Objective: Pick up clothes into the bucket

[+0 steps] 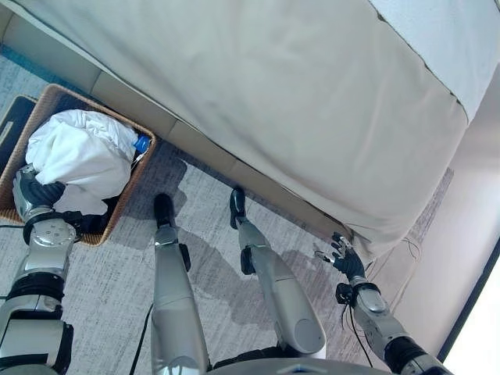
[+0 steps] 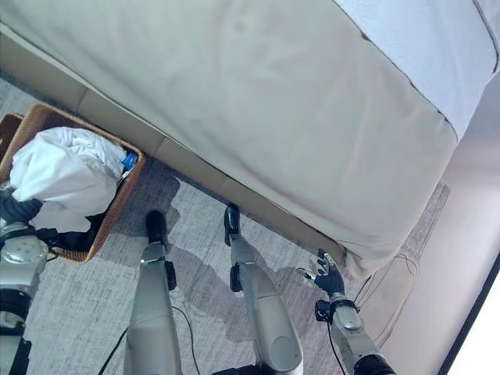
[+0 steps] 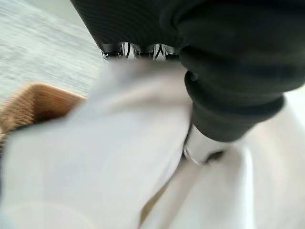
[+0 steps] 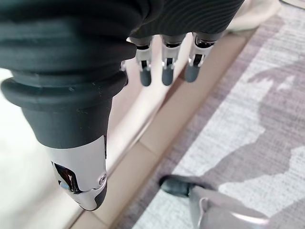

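Item 1, your left hand (image 1: 35,195): low at the near edge of the wicker basket (image 1: 137,168), its dark ribbed cover against the heap of white clothes (image 1: 82,152). In the left wrist view the fingers (image 3: 136,51) run down into the white cloth and their tips are buried there, so you cannot tell whether they are curled round it or lying straight.

Item 2, white clothes: a bulky crumpled mound inside the basket, rising above its rim. A small blue item (image 1: 141,144) shows just beside the mound at the rim nearest the bed.

Item 3, wicker basket: brown woven, rectangular, standing on the grey rug (image 1: 211,219) on your left side, close to the bed base.

Item 4, your right hand (image 1: 342,255): well apart from the basket, on your right near the corner of the bed (image 1: 273,86). Its fingers (image 4: 164,71) hang relaxed and spread, thumb apart, holding nothing, above the strip where the rug meets the bed base.

Item 5, bed: large, under a pale beige cover, lying across the scene beyond both hands
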Robot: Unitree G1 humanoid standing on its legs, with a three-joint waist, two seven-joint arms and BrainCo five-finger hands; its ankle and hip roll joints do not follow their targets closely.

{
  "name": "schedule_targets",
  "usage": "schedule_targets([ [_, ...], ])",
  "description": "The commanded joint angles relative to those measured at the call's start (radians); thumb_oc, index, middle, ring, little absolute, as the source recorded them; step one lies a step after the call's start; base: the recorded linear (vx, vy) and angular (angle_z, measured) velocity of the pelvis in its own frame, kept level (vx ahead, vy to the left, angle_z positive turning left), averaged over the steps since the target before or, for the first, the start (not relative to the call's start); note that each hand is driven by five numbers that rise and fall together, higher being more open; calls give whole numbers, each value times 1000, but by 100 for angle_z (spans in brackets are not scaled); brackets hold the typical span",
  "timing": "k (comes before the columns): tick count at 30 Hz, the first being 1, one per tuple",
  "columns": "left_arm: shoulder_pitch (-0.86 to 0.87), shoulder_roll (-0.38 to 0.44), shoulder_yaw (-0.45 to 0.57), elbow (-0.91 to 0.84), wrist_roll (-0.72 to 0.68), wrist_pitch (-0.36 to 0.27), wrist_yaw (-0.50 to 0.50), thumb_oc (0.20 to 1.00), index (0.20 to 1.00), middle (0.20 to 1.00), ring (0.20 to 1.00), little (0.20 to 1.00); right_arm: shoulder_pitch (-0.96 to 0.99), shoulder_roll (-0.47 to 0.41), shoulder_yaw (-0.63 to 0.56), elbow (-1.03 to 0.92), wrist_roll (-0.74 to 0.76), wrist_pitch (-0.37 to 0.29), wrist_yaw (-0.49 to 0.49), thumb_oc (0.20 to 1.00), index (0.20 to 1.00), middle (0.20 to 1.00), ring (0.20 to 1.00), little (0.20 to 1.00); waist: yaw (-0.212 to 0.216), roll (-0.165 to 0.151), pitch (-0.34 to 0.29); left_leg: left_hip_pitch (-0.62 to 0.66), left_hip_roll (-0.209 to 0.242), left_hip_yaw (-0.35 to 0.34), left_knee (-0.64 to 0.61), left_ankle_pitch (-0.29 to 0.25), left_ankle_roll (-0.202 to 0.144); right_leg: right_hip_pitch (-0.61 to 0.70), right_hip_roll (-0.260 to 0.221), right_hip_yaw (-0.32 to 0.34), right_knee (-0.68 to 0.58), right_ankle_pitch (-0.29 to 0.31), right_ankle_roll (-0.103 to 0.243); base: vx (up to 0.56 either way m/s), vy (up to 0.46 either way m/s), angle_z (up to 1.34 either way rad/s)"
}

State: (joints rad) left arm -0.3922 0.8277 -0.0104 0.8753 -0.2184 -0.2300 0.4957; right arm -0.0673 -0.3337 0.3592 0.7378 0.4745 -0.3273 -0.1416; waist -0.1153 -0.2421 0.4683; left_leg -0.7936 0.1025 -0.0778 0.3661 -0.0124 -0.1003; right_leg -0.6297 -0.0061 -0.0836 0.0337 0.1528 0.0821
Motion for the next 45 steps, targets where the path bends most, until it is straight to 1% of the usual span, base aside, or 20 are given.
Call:
schedule_targets([
  [1, -9, 84, 105, -52, -69, -55, 43, 1000, 1000, 1000, 1000, 1000, 10, -42, -29, -35, 33, -29, -20, 1000, 1000, 1000, 1000, 1000, 45, -96, 52, 44, -46, -4, 74, -74, 32, 50, -57, 6, 4, 1, 59, 0, -32, 12],
  [6, -14, 75, 100, -63, -72, -51, 42, 1000, 1000, 1000, 1000, 1000, 16, -43, -34, -32, 32, -26, -25, 1000, 1000, 1000, 1000, 1000, 48, -89, 52, 63, -48, -9, 57, -67, 28, 63, -59, 1, 5, -3, 59, 5, -21, 8],
  [11, -9, 55, 87, -53, -57, -39, 25, 1000, 1000, 1000, 1000, 1000, 7, -42, -51, -15, 30, -19, -33, 1000, 1000, 1000, 1000, 1000, 48, -70, 52, 78, -50, -5, 82, -79, 30, 84, -62, 9, 9, -8, 56, 0, -1, 1],
  [12, -5, 44, 86, -46, -57, -35, 18, 1000, 1000, 1000, 1000, 1000, 1, -42, -58, -10, 27, -14, -35, 1000, 1000, 1000, 1000, 1000, 49, -57, 52, 98, -51, 0, 77, -79, 31, 100, -66, 15, 12, -10, 56, 0, 0, 0],
  [14, -3, 40, 85, -43, -57, -34, 16, 1000, 1000, 1000, 1000, 1000, 0, -43, -61, -10, 24, -13, -35, 1000, 1000, 1000, 1000, 1000, 51, -50, 52, 108, -52, 2, 72, -78, 32, 108, -68, 17, 13, -13, 56, 0, 0, 0],
  [16, 5, 25, 83, -39, -53, -29, 4, 1000, 1000, 1000, 1000, 1000, 1, -45, -70, -8, 17, -7, -37, 1000, 1000, 1000, 1000, 1000, 58, -27, 52, 137, -58, 7, 60, -75, 32, 128, -75, 19, 19, -20, 56, 0, 0, 0],
  [17, 18, 4, 80, -41, -51, -29, -9, 1000, 1000, 1000, 1000, 1000, 1, -44, -86, 16, 12, 0, -42, 1000, 1000, 1000, 1000, 1000, 65, 0, 52, 169, -64, 11, 47, -72, 35, 149, -83, 18, 37, -36, 56, 0, 0, 0],
  [18, 19, 4, 80, -41, -51, -29, -9, 1000, 1000, 1000, 1000, 1000, 1, -44, -86, 15, 12, 0, -42, 1000, 1000, 1000, 1000, 1000, 65, 0, 52, 170, -65, 11, 46, -72, 35, 149, -83, 18, 37, -36, 56, 37, 56, 2],
  [19, 48, -32, 81, -60, -55, -31, -20, 1000, 1000, 1000, 1000, 1000, 3, -48, -103, 26, -2, 9, -48, 1000, 1000, 1000, 1000, 1000, 74, 34, 52, 217, -75, 17, 29, -71, 39, 174, -91, 19, 68, -59, 55, 27, 36, 4],
  [20, 48, -32, 81, -60, -55, -31, -20, 1000, 1000, 1000, 1000, 1000, 3, -49, -103, 26, -2, 9, -48, 1000, 1000, 1000, 1000, 1000, 74, 34, 52, 218, -75, 17, 29, -71, 39, 174, -91, 19, 68, -59, 55, 38, 64, 10],
  [21, 65, -57, 82, -70, -65, -39, -30, 1000, 1000, 1000, 1000, 1000, 6, -52, -113, 28, -8, 13, -50, 1000, 1000, 1000, 1000, 1000, 79, 53, 52, 248, -81, 21, 14, -69, 42, 187, -95, 24, 90, -75, 53, 46, 86, 12],
  [22, 100, -105, 71, -96, -87, -58, -56, 1000, 1000, 1000, 1000, 1000, 7, -59, -134, 47, -28, 21, -55, 1000, 1000, 1000, 1000, 1000, 84, 96, 52, 308, -94, 21, -9, -66, 48, 211, -106, 29, 146, -109, 49, 47, 86, 7],
  [23, 101, -105, 71, -96, -87, -58, -55, 1000, 1000, 1000, 1000, 1000, 8, -60, -134, 47, -28, 21, -55, 1000, 1000, 1000, 1000, 1000, 84, 96, 52, 310, -94, 21, -10, -66, 48, 212, -106, 29, 146, -109, 49, 50, 93, 2],
  [26, 138, -172, 42, -113, -112, -61, -119, 1000, 1000, 1000, 1000, 1000, 4, -71, -167, 74, -65, 42, -61, 1000, 1000, 1000, 1000, 1000, 80, 153, 51, 411, -114, 14, -59, -48, 51, 262, -123, 28, 217, -154, 43, 53, 40, 12],
  [31, 206, -273, 4, -93, -226, -80, -272, 1000, 1000, 1000, 1000, 1000, 33, -76, -212, 136, -109, 66, -39, 1000, 1000, 1000, 1000, 1000, 59, 229, -30, 540, -129, -16, -145, -31, 48, 348, -133, 14, 276, -221, 30, 125, -26, 22],
  [36, 268, -381, -10, -57, -288, -82, -378, 1000, 1000, 1000, 1000, 1000, 71, -69, -232, 164, -163, 78, -16, 1000, 1000, 1000, 1000, 1000, 42, 269, -136, 638, -127, -34, -215, -18, 43, 422, -130, -10, 283, -256, 21, 127, -76, 17],
  [37, 268, -381, -10, -57, -288, -82, -378, 1000, 1000, 1000, 1000, 1000, 71, -69, -232, 164, -163, 78, -16, 1000, 1000, 1000, 1000, 1000, 42, 269, -136, 639, -127, -34, -215, -18, 43, 423, -130, -10, 283, -256, 21, 107, -86, 13],
  [38, 295, -419, -30, -53, -275, -79, -405, 1000, 1000, 1000, 1000, 1000, 86, -67, -235, 183, -178, 86, -4, 1000, 1000, 1000, 1000, 1000, 39, 281, -180, 669, -124, -34, -231, -17, 39, 458, -125, -19, 271, -264, 16, 98, -83, 12],
  [40, 320, -444, -39, -39, -244, -80, -412, 1000, 1000, 1000, 1000, 1000, 104, -65, -235, 184, -204, 91, -4, 1000, 1000, 1000, 1000, 1000, 35, 284, -215, 699, -115, -28, -242, -19, 36, 492, -121, -27, 255, -268, 16, 107, -103, 13],
  [45, 359, -497, -49, 40, -190, -72, -418, 1000, 1000, 1000, 1000, 1000, 119, -61, -223, 215, -256, 96, -13, 1000, 1000, 1000, 1000, 1000, 36, 274, -291, 749, -98, -2, -226, -37, 26, 579, -100, -27, 178, -264, 13, 74, -71, -5],
])
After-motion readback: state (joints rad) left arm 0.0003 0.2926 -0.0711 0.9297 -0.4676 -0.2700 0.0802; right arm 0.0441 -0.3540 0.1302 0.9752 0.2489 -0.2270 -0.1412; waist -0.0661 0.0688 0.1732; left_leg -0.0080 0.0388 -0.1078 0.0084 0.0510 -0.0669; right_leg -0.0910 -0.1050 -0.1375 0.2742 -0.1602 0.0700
